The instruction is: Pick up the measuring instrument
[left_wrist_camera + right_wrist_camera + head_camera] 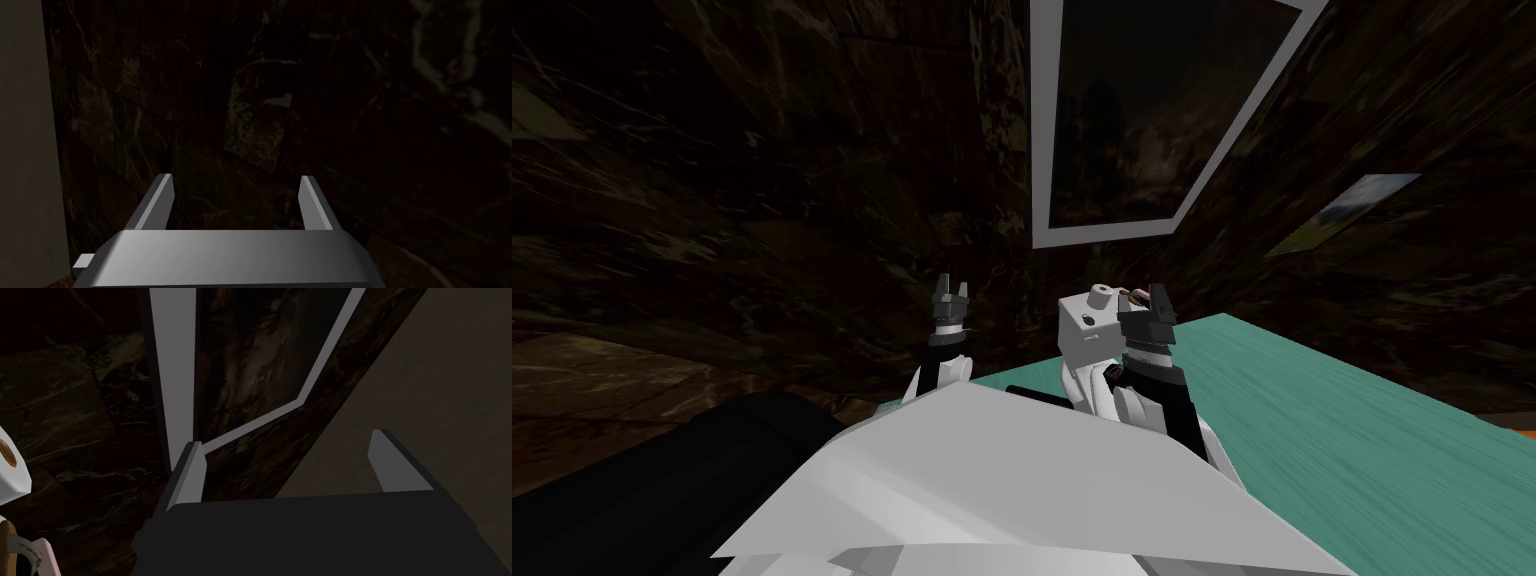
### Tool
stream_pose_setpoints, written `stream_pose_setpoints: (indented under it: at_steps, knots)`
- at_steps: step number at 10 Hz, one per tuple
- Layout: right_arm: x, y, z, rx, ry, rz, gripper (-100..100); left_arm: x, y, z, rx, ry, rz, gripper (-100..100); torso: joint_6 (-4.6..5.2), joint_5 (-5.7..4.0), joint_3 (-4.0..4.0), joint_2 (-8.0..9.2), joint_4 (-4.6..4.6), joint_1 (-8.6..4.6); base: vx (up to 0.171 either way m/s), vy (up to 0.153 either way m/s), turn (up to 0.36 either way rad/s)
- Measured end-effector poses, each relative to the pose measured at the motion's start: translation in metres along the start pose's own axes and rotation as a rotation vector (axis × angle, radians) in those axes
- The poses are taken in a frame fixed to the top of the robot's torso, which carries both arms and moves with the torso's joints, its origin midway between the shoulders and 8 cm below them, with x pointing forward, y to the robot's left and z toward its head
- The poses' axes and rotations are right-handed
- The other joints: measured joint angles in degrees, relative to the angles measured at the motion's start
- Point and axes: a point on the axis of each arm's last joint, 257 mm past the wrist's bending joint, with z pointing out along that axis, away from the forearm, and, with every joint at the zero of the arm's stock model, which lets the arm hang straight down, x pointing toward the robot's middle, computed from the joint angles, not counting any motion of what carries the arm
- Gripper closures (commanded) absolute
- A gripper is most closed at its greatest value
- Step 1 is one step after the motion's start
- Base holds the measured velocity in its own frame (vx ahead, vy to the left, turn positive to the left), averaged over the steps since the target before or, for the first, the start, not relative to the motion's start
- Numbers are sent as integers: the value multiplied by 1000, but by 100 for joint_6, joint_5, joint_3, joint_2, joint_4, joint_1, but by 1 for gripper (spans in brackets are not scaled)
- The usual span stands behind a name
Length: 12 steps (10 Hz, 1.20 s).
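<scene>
Right pincer [1152, 293], wide and empty, hangs by the toilet tank [1362, 430]; a paper roll [1084, 335] and a small pink thing [47, 558] sit just beside it.

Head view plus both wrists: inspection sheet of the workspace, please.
Surface: top of the white toilet tank, ahead and to my right.
Job's things: I cannot tell which thing here is the instrument.
Clutter: paper roll and flat pink item.
Grippers: right gripper raised just right of the tank, jaws open, empty; left gripper off to the left, jaws open, empty.
Cables: nothing seen.
Surroundings: dark marbled wall, grey-framed painting, small picture.
</scene>
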Motion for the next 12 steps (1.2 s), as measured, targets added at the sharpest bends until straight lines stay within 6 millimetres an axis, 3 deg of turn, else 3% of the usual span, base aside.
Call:
stream_pose_setpoints:
  at_steps: [6,12]
  knots:
    - [17,-34,-21,80,155,-98,-100,0,0,0,0,0,0,0,0,-2,9,17,4,-11,-40,-20,42]
    - [29,-75,-58,174,328,-211,-100,0,0,0,0,0,0,0,1,-2,9,15,4,-10,-39,-17,40]
